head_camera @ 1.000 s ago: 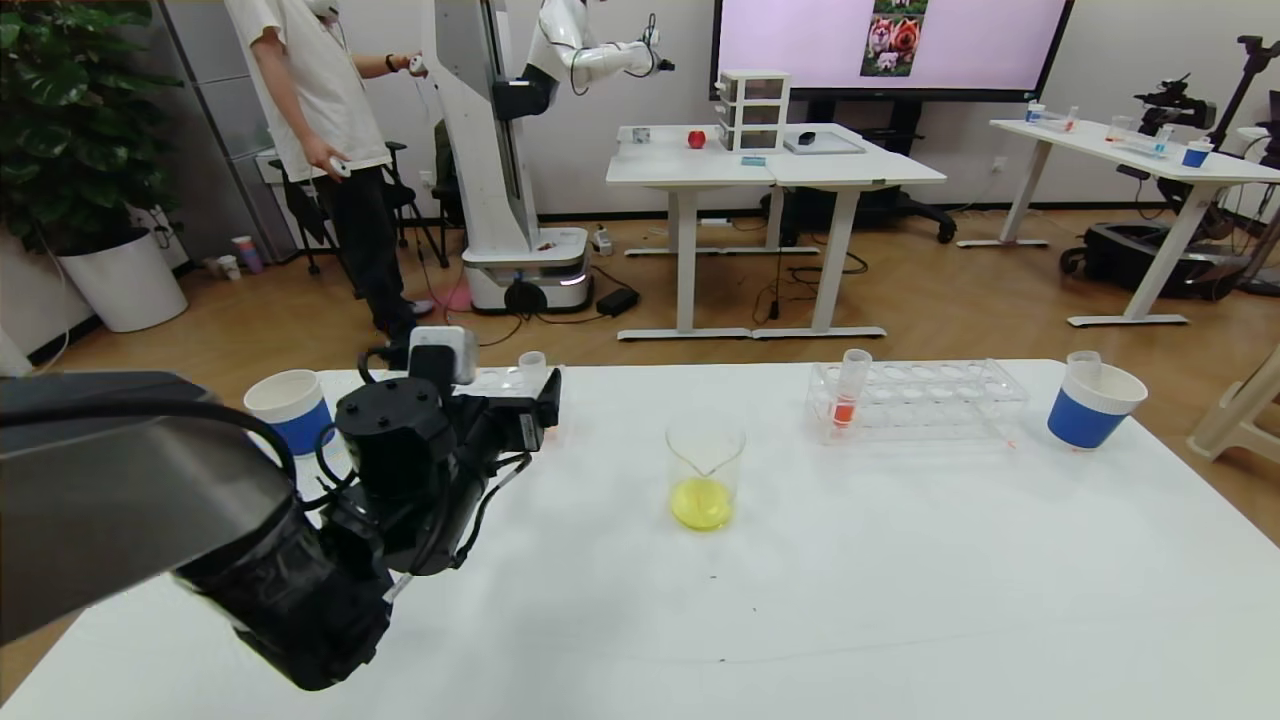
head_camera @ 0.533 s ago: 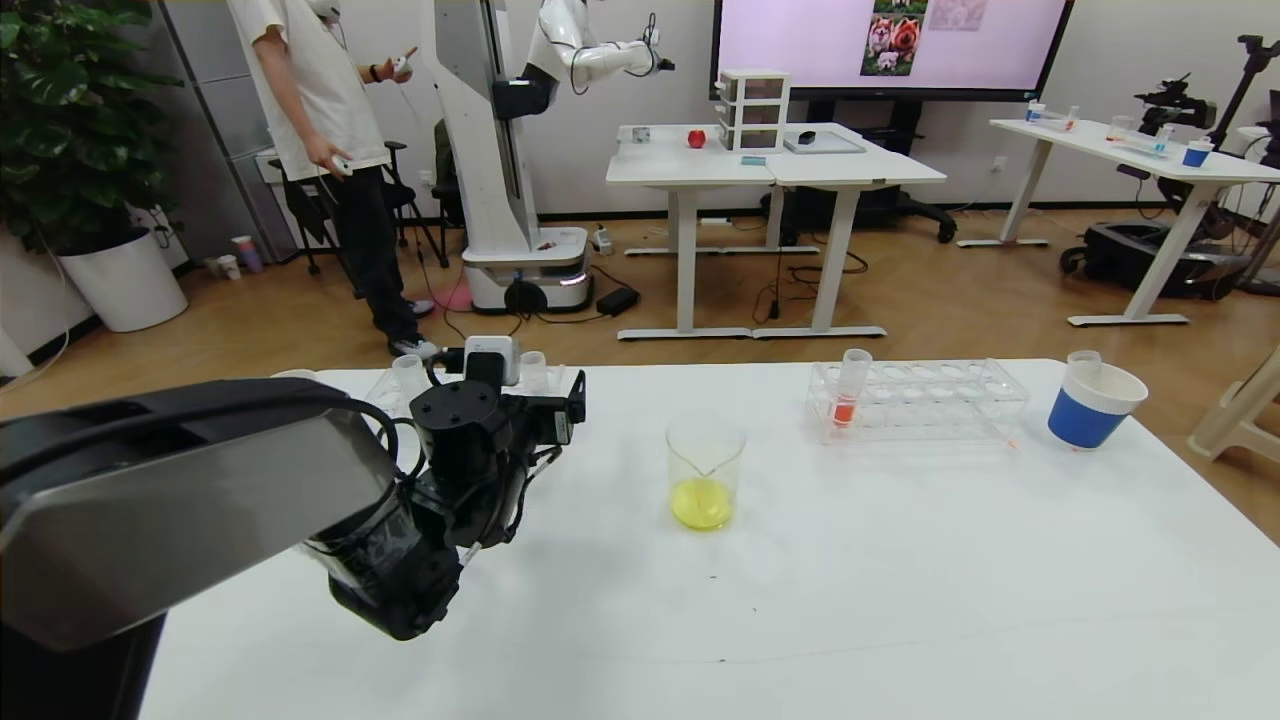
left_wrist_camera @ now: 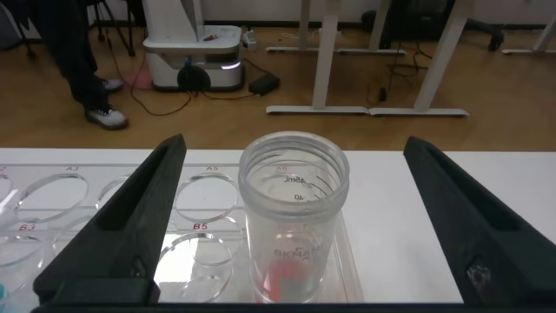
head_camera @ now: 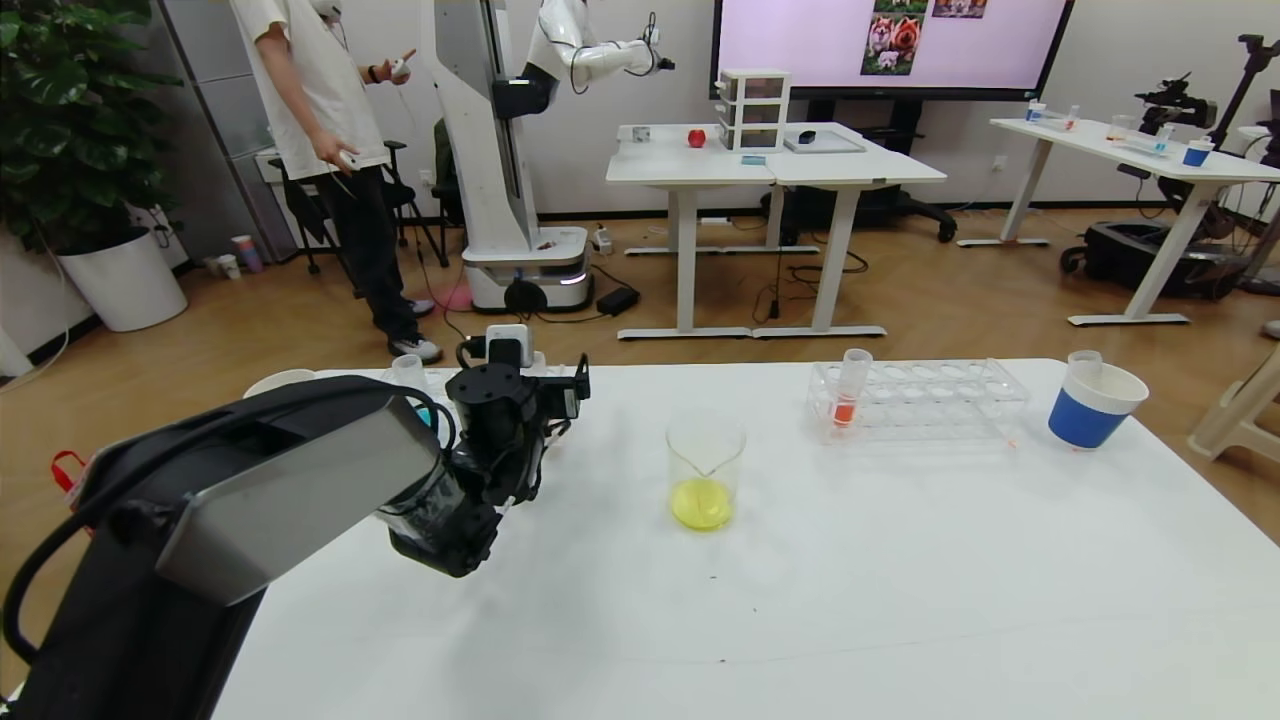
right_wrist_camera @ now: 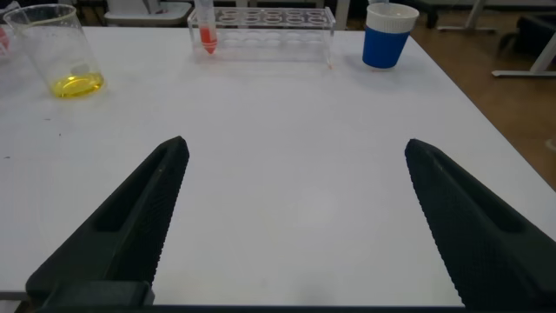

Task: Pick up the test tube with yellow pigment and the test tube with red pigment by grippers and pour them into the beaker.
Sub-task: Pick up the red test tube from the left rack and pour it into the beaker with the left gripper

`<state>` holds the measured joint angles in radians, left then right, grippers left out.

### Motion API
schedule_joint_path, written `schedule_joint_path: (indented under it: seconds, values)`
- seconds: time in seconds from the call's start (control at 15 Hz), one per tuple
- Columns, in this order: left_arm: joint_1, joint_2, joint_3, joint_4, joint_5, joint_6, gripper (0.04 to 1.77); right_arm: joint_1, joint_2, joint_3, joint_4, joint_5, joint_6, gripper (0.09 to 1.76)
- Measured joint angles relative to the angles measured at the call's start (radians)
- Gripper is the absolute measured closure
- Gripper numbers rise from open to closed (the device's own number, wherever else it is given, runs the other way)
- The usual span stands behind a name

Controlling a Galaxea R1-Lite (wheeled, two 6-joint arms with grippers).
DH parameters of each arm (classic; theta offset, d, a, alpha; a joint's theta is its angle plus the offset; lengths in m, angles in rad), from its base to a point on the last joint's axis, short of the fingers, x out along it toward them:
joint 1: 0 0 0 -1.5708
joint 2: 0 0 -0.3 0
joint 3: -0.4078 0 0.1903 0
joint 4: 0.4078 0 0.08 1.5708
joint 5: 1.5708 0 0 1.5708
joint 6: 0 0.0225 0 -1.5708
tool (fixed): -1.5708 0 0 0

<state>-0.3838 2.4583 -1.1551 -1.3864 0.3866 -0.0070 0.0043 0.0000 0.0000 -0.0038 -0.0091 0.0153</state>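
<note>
The beaker (head_camera: 705, 468) stands mid-table with yellow liquid in its bottom; it also shows in the right wrist view (right_wrist_camera: 54, 61). My left gripper (head_camera: 572, 388) is open at the rack at the back left. In the left wrist view my left gripper (left_wrist_camera: 295, 143) has its jaws wide on either side of a clear tube with red liquid (left_wrist_camera: 294, 222), not touching it. Another test tube with red pigment (head_camera: 850, 390) stands in the right rack (head_camera: 930, 400). My right gripper (right_wrist_camera: 295, 146) is open and empty over bare table. The test tube with yellow pigment is out of view.
A blue-and-white paper cup (head_camera: 1095, 405) with a clear tube in it stands at the far right. Another cup's rim (head_camera: 280, 382) and a clear tube (head_camera: 408, 370) show behind my left arm. The left rack (left_wrist_camera: 130, 204) has several empty holes.
My left arm has swung away from me toward the back-left rack. Its gripper now sits farther back and to the right. The beaker and the right rack have not moved.
</note>
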Motion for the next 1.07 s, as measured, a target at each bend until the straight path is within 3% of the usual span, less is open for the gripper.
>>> schedule_joint_path:
  seconds: [0.53, 0.6, 0.67, 0.73, 0.8, 0.87, 0.93, 1.0, 1.07]
  values:
    - [0.011, 0.024, -0.023, -0.017, -0.001, -0.011, 0.10, 0.000, 0.000, 0.000, 0.000, 0.000, 0.000, 0.11]
    - [0.011, 0.024, -0.023, -0.017, -0.001, -0.011, 0.27, 0.000, 0.000, 0.000, 0.000, 0.000, 0.000, 0.11]
    - [0.011, 0.023, -0.023, -0.021, -0.002, -0.011, 0.58, 0.000, 0.000, 0.000, 0.000, 0.000, 0.000, 0.11]
    - [0.011, 0.023, -0.023, -0.025, -0.003, -0.011, 1.07, 0.000, 0.000, 0.000, 0.000, 0.000, 0.000, 0.11]
    - [0.012, 0.023, -0.023, -0.026, -0.002, -0.010, 1.36, 0.000, 0.000, 0.000, 0.000, 0.000, 0.000, 0.11]
    - [0.012, 0.023, -0.023, -0.026, -0.002, -0.011, 1.34, 0.000, 0.000, 0.000, 0.000, 0.000, 0.000, 0.11]
    - [0.013, 0.023, -0.023, -0.027, -0.003, -0.011, 1.18, 0.000, 0.000, 0.000, 0.000, 0.000, 0.000, 0.11]
    - [0.013, 0.023, -0.023, -0.027, -0.003, -0.011, 1.28, 0.000, 0.000, 0.000, 0.000, 0.000, 0.000, 0.11]
    - [0.013, 0.022, -0.023, -0.027, -0.003, -0.011, 1.27, 0.000, 0.000, 0.000, 0.000, 0.000, 0.000, 0.11]
